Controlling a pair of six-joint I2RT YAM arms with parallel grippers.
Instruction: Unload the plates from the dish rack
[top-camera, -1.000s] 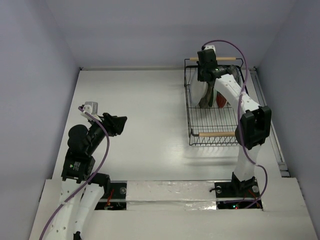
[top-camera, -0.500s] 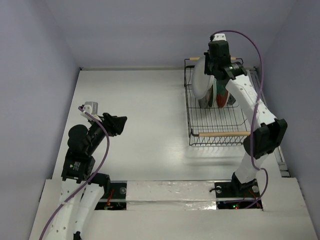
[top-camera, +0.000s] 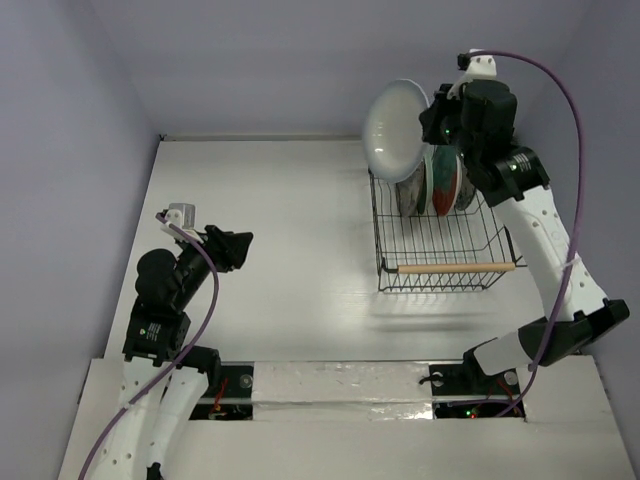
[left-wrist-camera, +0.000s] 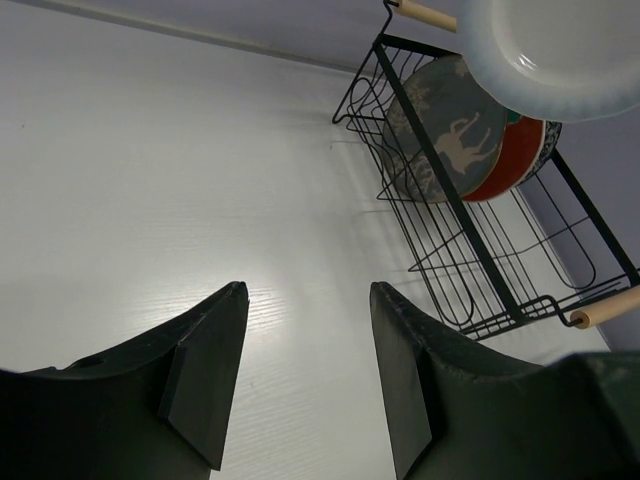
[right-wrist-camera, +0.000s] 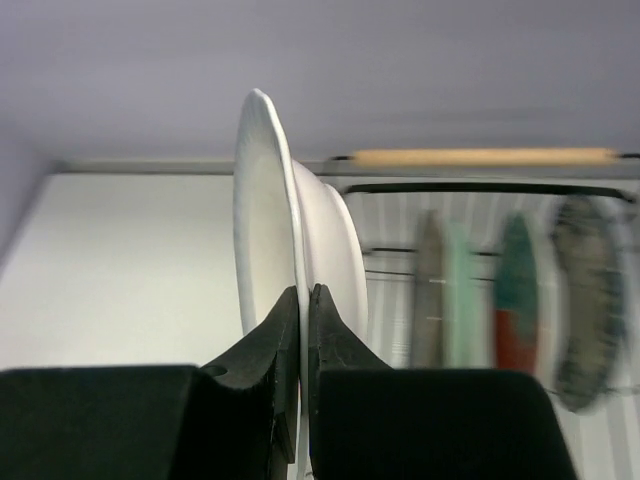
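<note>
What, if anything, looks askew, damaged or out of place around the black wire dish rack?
Nothing stands out. The right gripper pinches the plain white round plate by its rim above the black wire dish rack; the other plates stand on edge inside it. No chips or spills show.

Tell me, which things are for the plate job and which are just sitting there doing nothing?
For the job:
- white plate, pinched at its rim by the right end effector
- other plates, standing in the rack
- dish rack

Just there:
- left end effector, open and empty, away from the rack
- purple cable on the arm
</note>
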